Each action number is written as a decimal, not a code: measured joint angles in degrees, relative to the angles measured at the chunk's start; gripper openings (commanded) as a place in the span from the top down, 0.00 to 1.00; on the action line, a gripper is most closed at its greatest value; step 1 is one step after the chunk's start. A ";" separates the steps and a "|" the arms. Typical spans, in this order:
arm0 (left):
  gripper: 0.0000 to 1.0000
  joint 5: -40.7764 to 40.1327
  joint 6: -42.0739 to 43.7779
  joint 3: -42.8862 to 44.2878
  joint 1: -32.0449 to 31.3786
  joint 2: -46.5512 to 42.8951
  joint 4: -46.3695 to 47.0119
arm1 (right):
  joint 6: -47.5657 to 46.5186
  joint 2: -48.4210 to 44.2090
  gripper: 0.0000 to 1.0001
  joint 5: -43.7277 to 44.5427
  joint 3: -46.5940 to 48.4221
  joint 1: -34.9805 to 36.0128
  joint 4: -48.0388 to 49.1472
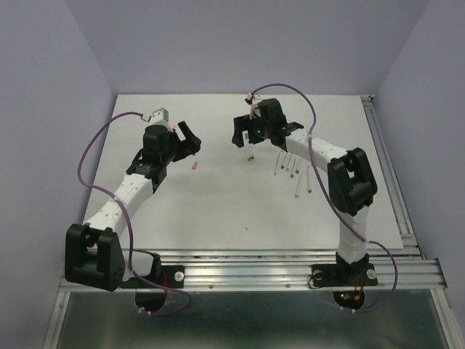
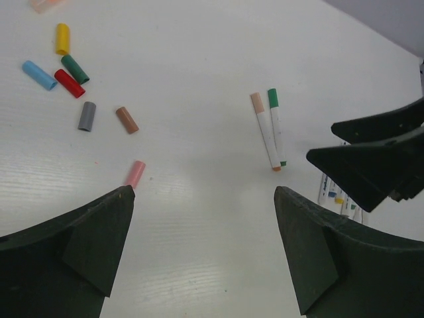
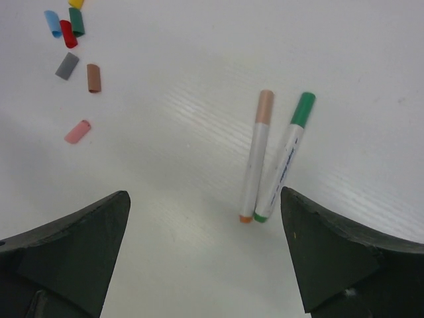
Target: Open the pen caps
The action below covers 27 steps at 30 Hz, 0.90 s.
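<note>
White table [image 1: 218, 211]; your left gripper [image 2: 204, 192] and right gripper [image 3: 204, 199] gape empty: pinch the green pen [image 3: 285, 159] by its barrel, not its cap [image 3: 303, 109].

Right end effector [image 3: 204, 199]: fingers spread wide, nothing between them. Peach-capped pen [image 3: 255, 159] and green-capped pen [image 3: 285, 159] lie side by side on the table [image 3: 199, 53], near the right-hand finger. Loose at upper left: pink cap [image 3: 77, 131], brown cap [image 3: 93, 78], grey cap [image 3: 67, 65], red cap [image 3: 68, 34], blue cap [image 3: 52, 23], green cap [image 3: 77, 22]; yellow cap [image 3: 76, 2] is cut by the frame edge.
</note>
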 measured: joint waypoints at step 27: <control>0.01 -1.22 0.44 -0.28 0.00 1.60 -0.09 | -7.61 23.47 0.80 13.77 21.79 4.61 -13.25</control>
